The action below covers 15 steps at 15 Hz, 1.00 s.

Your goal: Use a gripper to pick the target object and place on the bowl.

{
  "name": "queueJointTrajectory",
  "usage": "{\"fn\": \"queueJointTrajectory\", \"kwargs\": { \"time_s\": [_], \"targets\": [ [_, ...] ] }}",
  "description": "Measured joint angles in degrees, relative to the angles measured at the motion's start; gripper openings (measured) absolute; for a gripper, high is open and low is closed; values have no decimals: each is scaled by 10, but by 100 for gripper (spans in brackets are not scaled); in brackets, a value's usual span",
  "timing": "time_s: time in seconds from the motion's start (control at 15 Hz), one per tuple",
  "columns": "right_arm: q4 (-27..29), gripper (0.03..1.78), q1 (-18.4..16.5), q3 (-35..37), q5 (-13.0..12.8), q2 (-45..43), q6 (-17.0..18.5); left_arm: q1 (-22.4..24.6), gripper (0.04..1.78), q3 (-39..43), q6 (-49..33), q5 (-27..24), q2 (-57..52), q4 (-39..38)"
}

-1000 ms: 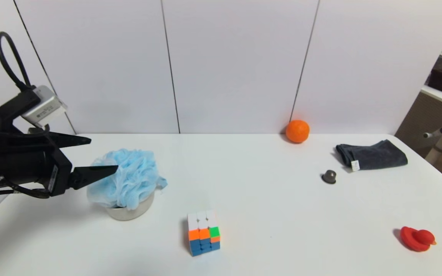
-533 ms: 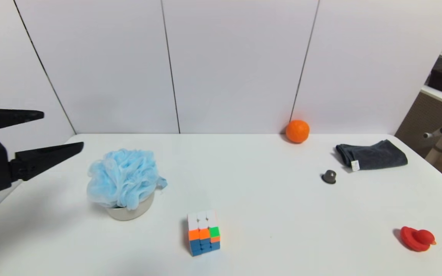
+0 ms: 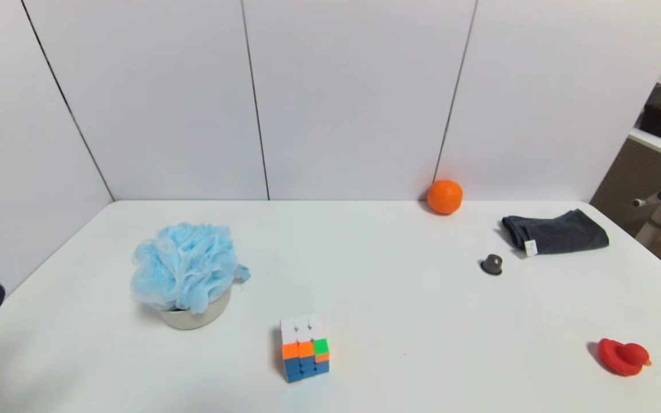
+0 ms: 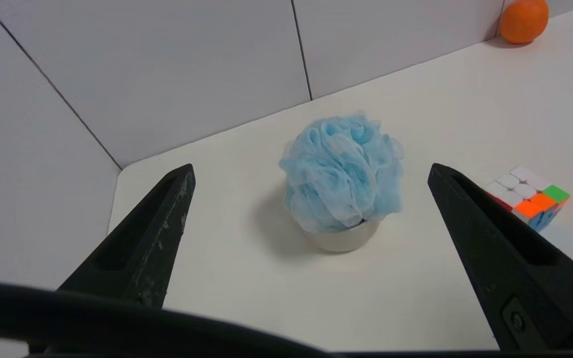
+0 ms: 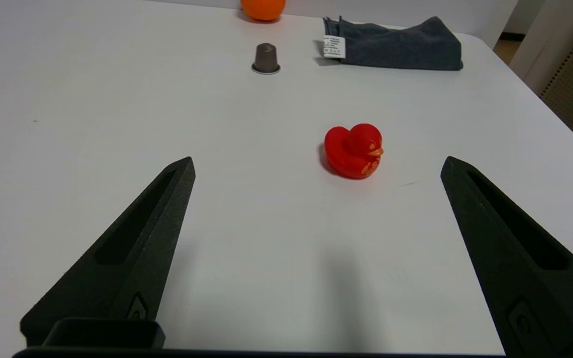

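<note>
pouf: I see the light blue bath pouf point(image 3: 184, 267) sitting on the bowl point(image 3: 195, 316), left of centre in the head frame; it overhangs the rim, only the bowl's lower wall shows.
left gripper: left gripper point(image 4: 311, 179) is released, jaws spread wide, holding nothing. In its wrist frame the pouf point(image 4: 342, 171) and bowl point(image 4: 341, 238) sit centred between the two tips, well apart from both. In the head frame I get only a dark sliver at the far left edge.
right gripper: right gripper point(image 5: 316, 166) also spread wide, empty, low over the table point(image 5: 92, 99), red duck point(image 5: 354, 150) between the tips but farther out.
other: puzzle cube point(image 3: 304, 347) near the bowl, lower centre; orange ball point(image 3: 444, 196) at the back wall; dark grey cloth point(image 3: 557, 232) at right, small grey capsule point(image 3: 492, 264) just beside it.
</note>
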Motion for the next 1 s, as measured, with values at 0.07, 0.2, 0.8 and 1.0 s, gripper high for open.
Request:
{"fn": "queueJointTrajectory", "kwargs": {
  "time_s": [0.07, 0.2, 0.8, 1.0],
  "targets": [
    [0, 171, 0, 0, 0, 0, 0, 3, 169, 27, -4, 1, -34, 5],
    [0, 171, 0, 0, 0, 0, 0, 6, 169, 83, -7, 2, -103, 11],
    [0, 171, 0, 0, 0, 0, 0, -47, 169, 220, -12, 72, -252, 10],
    [0, 171, 0, 0, 0, 0, 0, -51, 169, 297, -5, 164, -311, -6]
  ]
}}
